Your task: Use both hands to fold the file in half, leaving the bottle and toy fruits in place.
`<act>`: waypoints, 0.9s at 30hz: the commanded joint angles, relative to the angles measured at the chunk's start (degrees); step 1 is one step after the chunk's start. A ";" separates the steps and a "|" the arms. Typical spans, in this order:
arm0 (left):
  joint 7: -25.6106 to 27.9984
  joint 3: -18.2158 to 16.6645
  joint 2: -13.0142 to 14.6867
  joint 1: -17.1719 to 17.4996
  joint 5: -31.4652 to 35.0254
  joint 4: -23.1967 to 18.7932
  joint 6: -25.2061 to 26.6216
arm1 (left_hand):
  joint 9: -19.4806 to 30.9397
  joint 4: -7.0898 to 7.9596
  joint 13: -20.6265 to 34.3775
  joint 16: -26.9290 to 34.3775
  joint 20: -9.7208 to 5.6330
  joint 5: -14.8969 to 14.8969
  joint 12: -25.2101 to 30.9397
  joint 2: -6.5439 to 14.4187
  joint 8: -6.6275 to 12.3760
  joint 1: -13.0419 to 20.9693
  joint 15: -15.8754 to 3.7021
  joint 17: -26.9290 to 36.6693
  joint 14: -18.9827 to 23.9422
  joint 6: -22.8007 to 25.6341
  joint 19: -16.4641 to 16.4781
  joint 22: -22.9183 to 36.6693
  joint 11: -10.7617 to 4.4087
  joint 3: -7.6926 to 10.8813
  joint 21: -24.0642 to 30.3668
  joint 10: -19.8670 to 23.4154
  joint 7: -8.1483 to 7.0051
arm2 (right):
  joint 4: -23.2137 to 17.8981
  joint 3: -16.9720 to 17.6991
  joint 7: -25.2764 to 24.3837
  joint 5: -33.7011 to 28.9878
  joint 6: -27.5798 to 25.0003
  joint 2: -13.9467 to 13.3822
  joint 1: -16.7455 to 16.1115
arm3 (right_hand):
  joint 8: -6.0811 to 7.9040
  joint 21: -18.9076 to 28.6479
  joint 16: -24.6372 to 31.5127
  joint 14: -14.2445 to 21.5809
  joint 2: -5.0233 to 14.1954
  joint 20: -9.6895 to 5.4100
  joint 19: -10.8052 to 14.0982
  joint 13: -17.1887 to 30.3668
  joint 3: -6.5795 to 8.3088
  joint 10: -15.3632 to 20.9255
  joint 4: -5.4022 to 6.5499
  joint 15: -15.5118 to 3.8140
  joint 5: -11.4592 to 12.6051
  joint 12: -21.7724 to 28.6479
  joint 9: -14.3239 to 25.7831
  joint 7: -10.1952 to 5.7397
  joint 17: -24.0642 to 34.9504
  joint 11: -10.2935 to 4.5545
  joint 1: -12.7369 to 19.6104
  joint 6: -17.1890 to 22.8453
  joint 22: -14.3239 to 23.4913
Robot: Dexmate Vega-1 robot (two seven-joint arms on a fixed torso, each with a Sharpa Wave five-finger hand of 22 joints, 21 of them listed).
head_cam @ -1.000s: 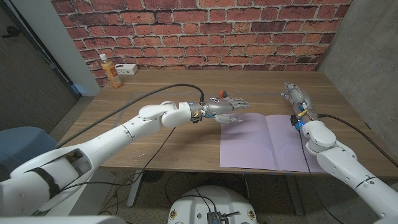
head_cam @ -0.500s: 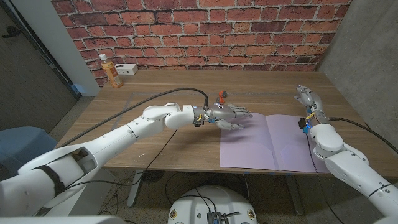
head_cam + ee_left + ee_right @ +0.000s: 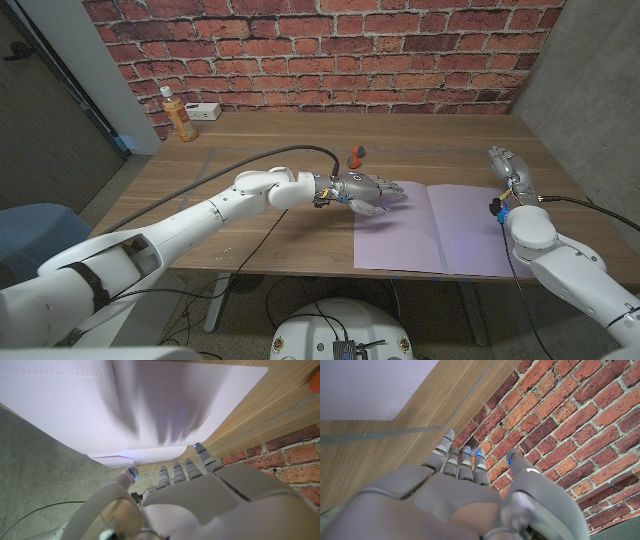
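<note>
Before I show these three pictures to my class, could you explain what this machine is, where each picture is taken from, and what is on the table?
It is a robot with two white arms, each ending in a hand. The wide picture looks down from its head. The other two come from cameras on each wrist, looking along the palm of that hand. On the wooden table lies an open purple file. The left hand hovers by its left edge, fingers spread, holding nothing. The right hand is raised near the file's far right corner, also holding nothing. A small red toy fruit sits nearby, and a bottle stands by the brick wall.
</note>
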 commanded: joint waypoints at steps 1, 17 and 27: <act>-2.16 1.30 -0.29 -0.46 1.69 0.30 0.42 | 0.11 0.08 0.11 0.16 0.09 0.06 -0.04 3.69 0.26 0.73 -0.26 0.12 0.69 0.42 0.71 0.28 -0.29 0.74 0.27 0.64 -0.79 | -3.65 1.00 -2.72 -1.51 -8.41 0.00 -2.21 | 0.11 -0.10 0.50 0.52 -0.13 0.01 0.68 0.20 0.36 0.58 -0.06 0.13 -0.24 0.32 0.18 0.18 0.27 -0.15 0.92 0.66 0.08; -2.98 2.64 -0.26 -0.40 5.21 -0.49 3.63 | 0.18 1.16 0.17 -1.02 0.76 -0.07 -2.35 3.59 -1.20 -0.09 -0.11 0.55 -2.13 -5.44 -1.11 0.37 -1.46 1.35 -0.99 -4.24 -0.53 | -6.26 -0.20 -6.17 -1.53 -21.50 0.31 -1.80 | -0.16 0.04 0.67 1.16 -0.22 0.03 1.48 0.22 0.47 1.26 0.14 0.10 -0.75 0.32 0.21 0.08 0.45 -0.05 1.25 1.49 0.15; -3.71 3.45 -0.14 -0.42 6.83 -1.35 5.35 | 0.17 1.33 0.20 -1.05 0.86 -0.06 -2.36 3.71 -0.89 -0.71 -0.26 0.70 -3.35 -6.33 -1.47 0.44 -4.40 1.43 -1.32 -5.50 -0.86 | -6.68 0.12 -6.38 -0.32 -24.65 0.57 -1.87 | -0.49 0.05 0.68 1.19 -0.31 0.03 1.68 0.23 0.33 1.53 0.44 0.05 -0.95 0.32 0.23 -0.26 0.59 -0.21 1.09 1.15 0.18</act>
